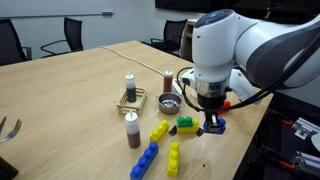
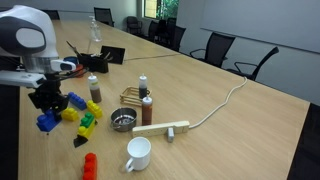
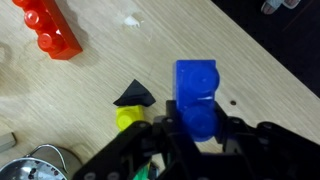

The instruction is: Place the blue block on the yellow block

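My gripper (image 1: 212, 122) is shut on the small dark blue block (image 3: 197, 95), which sits between the fingers well above the table; the block also shows in an exterior view (image 1: 216, 125). The long yellow bar (image 1: 174, 158) lies on the table toward the front edge, well apart from the gripper. A shorter yellow brick (image 1: 159, 130) and a green brick (image 1: 186, 124) lie between them. The gripper also shows in the opposite exterior view (image 2: 46, 100).
A long blue bar (image 1: 145, 160) lies beside the yellow bar. A red brick (image 3: 50, 30) lies near the gripper. Brown shakers (image 1: 132, 130), a wooden rack (image 1: 131, 98), a metal bowl (image 1: 170, 103), a white cup (image 2: 138, 153) and a power strip (image 2: 160, 128) stand nearby. The table edge is close.
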Available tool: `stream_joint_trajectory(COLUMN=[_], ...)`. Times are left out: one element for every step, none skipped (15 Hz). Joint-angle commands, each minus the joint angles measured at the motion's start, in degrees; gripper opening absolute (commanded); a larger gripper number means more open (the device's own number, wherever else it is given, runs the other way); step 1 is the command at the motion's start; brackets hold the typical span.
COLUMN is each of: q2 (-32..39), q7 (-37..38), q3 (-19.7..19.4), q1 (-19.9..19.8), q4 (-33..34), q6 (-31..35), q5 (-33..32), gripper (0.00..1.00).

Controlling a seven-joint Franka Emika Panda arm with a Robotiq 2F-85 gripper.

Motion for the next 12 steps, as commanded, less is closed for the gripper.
stream_joint_trajectory(q2=[-0.01, -0.01, -0.01, -0.01, 0.41, 0.74, 1.12, 1.44, 1.82, 2.43, 3.06, 4.15], q7=[-0.11, -0.13, -0.14, -0.14, -1.26, -2.78, -5.73, -8.16, -11.52, -14.40, -17.26, -20.21], q3=[0.08, 0.08, 0.08, 0.08, 0.29, 0.53, 0.98, 1.34, 1.82, 2.37, 2.92, 3.52], q1=[-0.07, -0.07, -0.08, -0.07, 0.04, 0.09, -0.01, -0.02, 0.00, -0.02, -0.04, -0.04], q4=[0.13, 0.17, 0.18, 0.19, 0.88, 1.80, 2.94, 4.03, 5.49, 7.15, 8.67, 10.51], q6=[-0.28, -0.42, -0.48, -0.51, -1.21, -2.05, -2.72, -3.20, -3.66, -4.01, -4.16, -4.29], q5=[0.02, 0.02, 0.02, 0.02, -0.32, -0.66, -0.83, -1.11, -1.73, -1.62, -1.49, -1.21], gripper=[0.35, 0.35, 0.35, 0.10, 0.10, 0.10, 0.10, 0.10, 0.10, 0.10, 0.10, 0.10])
